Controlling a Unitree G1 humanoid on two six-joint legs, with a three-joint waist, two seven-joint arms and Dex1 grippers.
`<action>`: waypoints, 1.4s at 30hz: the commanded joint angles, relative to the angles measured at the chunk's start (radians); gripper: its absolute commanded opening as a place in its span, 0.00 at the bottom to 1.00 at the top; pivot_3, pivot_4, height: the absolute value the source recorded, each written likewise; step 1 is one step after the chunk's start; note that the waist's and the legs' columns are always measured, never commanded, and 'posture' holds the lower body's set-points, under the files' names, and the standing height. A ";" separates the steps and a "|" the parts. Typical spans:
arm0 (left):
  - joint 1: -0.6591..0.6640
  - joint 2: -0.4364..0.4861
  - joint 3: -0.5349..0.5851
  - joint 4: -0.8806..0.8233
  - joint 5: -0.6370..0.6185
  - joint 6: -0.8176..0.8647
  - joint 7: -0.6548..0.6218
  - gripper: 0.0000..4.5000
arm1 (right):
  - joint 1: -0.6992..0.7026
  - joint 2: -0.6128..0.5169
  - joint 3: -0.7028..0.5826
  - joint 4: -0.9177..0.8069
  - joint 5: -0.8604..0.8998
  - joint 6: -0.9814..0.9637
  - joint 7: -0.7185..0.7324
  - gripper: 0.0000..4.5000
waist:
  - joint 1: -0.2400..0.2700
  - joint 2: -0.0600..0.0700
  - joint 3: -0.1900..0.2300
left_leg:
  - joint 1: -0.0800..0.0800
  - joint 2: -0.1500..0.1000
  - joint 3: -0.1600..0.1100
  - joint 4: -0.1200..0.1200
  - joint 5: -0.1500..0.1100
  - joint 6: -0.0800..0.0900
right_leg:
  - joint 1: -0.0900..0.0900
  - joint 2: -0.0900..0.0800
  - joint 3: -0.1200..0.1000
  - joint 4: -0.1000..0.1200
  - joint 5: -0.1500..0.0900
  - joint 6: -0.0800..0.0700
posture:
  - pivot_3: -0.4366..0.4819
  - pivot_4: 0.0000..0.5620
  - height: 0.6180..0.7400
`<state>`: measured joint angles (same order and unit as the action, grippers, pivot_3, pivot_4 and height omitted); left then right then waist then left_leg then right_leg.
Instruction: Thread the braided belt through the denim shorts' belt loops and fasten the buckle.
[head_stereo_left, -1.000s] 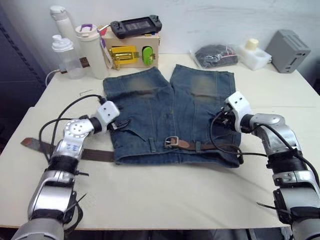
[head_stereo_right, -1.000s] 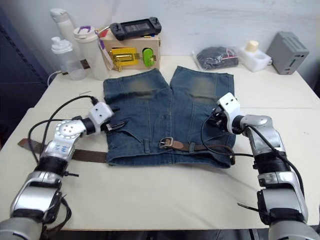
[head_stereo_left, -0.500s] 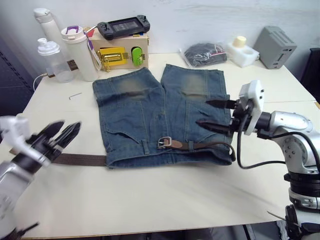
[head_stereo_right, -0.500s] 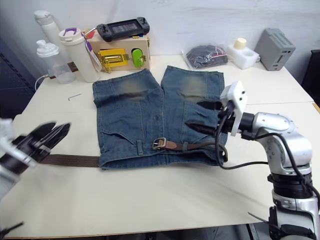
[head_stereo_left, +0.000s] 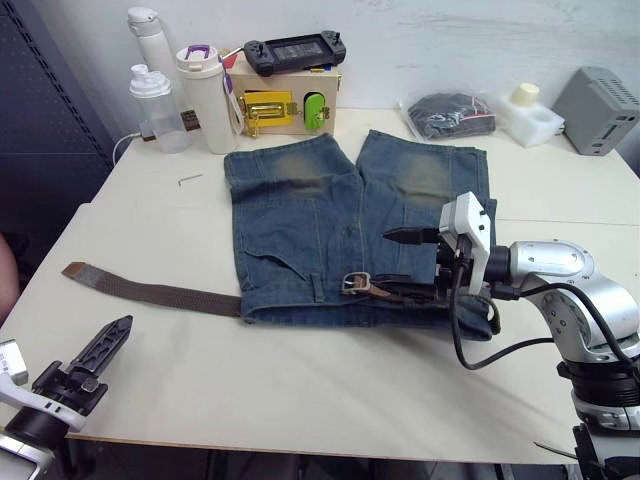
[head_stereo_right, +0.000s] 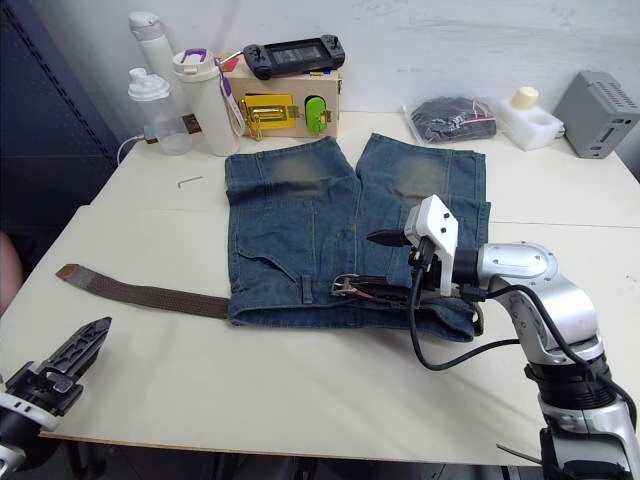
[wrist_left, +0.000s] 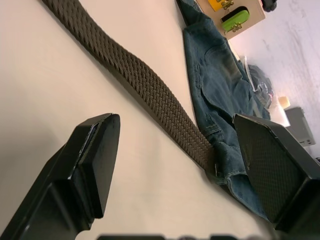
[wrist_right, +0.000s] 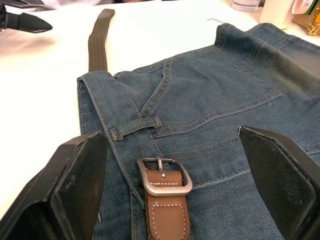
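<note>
Head views, denim shorts (head_stereo_left: 345, 225): lie flat on a cream table (head_stereo_left: 300, 390), waistband toward the robot, legs pointing at a wooden latch box (head_stereo_left: 285, 100).
Head views, braided belt (head_stereo_left: 150, 291): runs out from the shorts' waistband on the robot's left, flat on the table, its free end well apart from the shorts.
Head views, buckle (head_stereo_left: 356, 284): silver frame lying on the waistband near the middle of the shorts.
Head views, right gripper (head_stereo_left: 408, 265): hangs over the waistband just beside the buckle, fingers spread wide, grasping nothing.
Head views, left gripper (head_stereo_left: 95, 358): low at the table's near edge, well apart from the shorts.
Head views, other things: bottles and a handheld game console (head_stereo_left: 292, 50) stand by the latch box.
Left wrist view, left gripper: fingers (wrist_left: 92, 155) parted, released, with the belt passing between them farther off toward the shorts.
Right wrist view, belt loops (wrist_right: 137, 125): one short loop lies just beside the buckle; the buckle sits between the spread fingers.
</note>
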<state>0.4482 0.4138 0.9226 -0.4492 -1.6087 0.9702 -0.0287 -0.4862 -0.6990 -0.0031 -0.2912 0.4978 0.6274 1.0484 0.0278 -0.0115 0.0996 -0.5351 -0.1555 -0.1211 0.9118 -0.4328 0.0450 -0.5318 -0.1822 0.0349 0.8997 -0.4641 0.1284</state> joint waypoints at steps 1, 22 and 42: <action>-0.086 0.081 -0.144 0.072 -0.128 -0.027 0.197 0.88 | -0.005 0.003 -0.018 -0.042 0.018 -0.021 -0.019 0.99 | 0.000 0.001 0.000 | -0.001 0.000 0.001 0.000 0.000 0.000 | 0.000 0.000 0.000 0.001 0.000 0.000 | 0.48 0.27 0.22; -0.400 0.139 -0.350 0.453 -0.287 -0.207 0.638 0.88 | -0.016 0.008 -0.042 -0.072 0.037 -0.023 -0.114 0.99 | -0.004 0.012 -0.005 | 0.000 0.001 0.002 -0.001 0.001 -0.002 | -0.001 0.000 0.001 0.007 0.000 0.000 | 0.48 0.27 0.22; -0.565 0.269 -0.549 0.117 0.386 -0.330 0.279 0.02 | -0.012 -0.023 -0.043 -0.099 0.033 -0.033 -0.147 1.00 | -0.004 0.002 0.003 | -0.004 0.001 0.000 -0.001 0.002 -0.003 | -0.002 0.001 0.000 0.005 0.000 0.001 | 0.48 0.27 0.22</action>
<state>-0.0836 0.6438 0.4134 -0.1994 -1.3568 0.6865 0.3235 -0.4861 -0.7100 -0.0102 -0.3491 0.5338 0.6234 0.9094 0.0243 -0.0097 0.1024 -0.5398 -0.1547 -0.1216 0.9109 -0.4309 0.0419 -0.5338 -0.1803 0.0354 0.9036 -0.4645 0.1292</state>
